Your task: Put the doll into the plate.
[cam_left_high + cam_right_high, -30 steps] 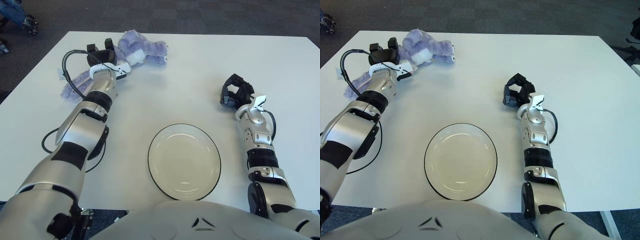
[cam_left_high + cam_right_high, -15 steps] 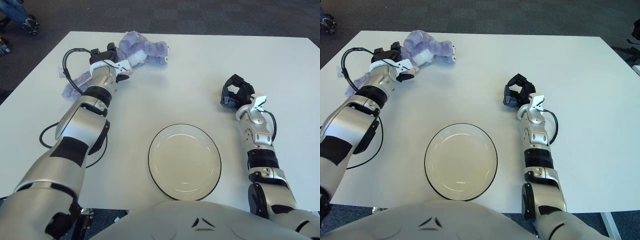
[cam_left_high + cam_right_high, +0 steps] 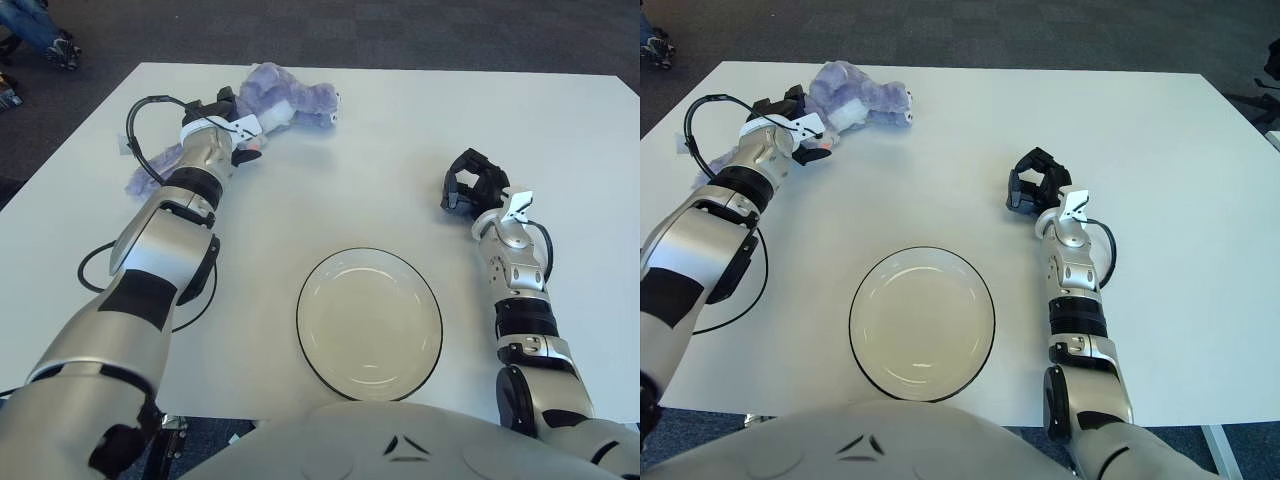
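a white rectangular table [image 3: 330, 180] fills most of both views. its top is smooth, matte and evenly lit, with only soft shadows. the far edge runs straight across the upper part of the views; the left and right edges slant outward toward the near side. beyond and around the table lies dark grey carpet [image 3: 400, 30] with a faint tile pattern. at the upper left corner of the left eye view, a blue object [image 3: 35, 25] rests on the carpet. a dark object [image 3: 1270, 60] sits at the right edge of the right eye view; what it is cannot be told.
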You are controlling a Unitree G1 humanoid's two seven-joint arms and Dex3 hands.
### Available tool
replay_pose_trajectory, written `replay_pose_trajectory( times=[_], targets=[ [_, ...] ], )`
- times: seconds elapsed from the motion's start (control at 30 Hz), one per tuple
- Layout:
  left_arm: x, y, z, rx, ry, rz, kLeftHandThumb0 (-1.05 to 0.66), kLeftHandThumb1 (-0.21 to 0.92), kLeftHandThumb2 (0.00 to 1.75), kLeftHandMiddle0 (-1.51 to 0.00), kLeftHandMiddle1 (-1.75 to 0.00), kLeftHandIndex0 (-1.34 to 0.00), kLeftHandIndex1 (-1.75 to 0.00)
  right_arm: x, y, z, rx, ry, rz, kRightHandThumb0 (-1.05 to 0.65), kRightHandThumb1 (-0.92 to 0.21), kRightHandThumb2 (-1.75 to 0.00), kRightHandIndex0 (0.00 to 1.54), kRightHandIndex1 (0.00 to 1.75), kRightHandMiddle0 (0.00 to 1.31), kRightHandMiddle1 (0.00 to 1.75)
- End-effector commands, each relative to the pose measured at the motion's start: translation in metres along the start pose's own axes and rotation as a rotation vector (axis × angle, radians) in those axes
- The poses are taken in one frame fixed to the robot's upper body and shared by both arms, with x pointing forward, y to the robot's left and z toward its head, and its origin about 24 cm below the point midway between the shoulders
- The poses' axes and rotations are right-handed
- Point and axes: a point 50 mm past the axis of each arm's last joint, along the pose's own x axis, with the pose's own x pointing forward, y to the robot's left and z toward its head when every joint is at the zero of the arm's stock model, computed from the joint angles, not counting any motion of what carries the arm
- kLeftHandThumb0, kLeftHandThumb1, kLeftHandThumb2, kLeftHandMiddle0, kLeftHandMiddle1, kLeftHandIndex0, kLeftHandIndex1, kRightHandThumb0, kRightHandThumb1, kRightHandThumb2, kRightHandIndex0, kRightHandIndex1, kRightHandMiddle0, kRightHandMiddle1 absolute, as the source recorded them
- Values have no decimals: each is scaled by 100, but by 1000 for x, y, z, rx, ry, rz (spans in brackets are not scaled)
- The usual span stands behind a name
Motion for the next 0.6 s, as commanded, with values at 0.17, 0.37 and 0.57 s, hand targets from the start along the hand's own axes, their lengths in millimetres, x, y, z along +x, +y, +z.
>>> replay_pose_trajectory(
  times=[0.17,0.37,0.57],
  targets=[
    [-2,-17,7,-76,-16,-32,-46,32,97,-19,-158,0,-23,-3,-3,-6,-24,31,3,-50,-27,-137,127,175,65,175],
    [-5,-28,7,-103,-21,38,-36,34,101,-29,-164,0,-59,-3,-3,-6,-20,39,2,-49,-27,-137,127,175,65,175],
    [-7,-39,1,-61,-4,75,30,61,82,-44,-162,0,-110,-3,-2,-6,-15,40,0,-49,-27,-137,127,175,65,175]
  ],
)
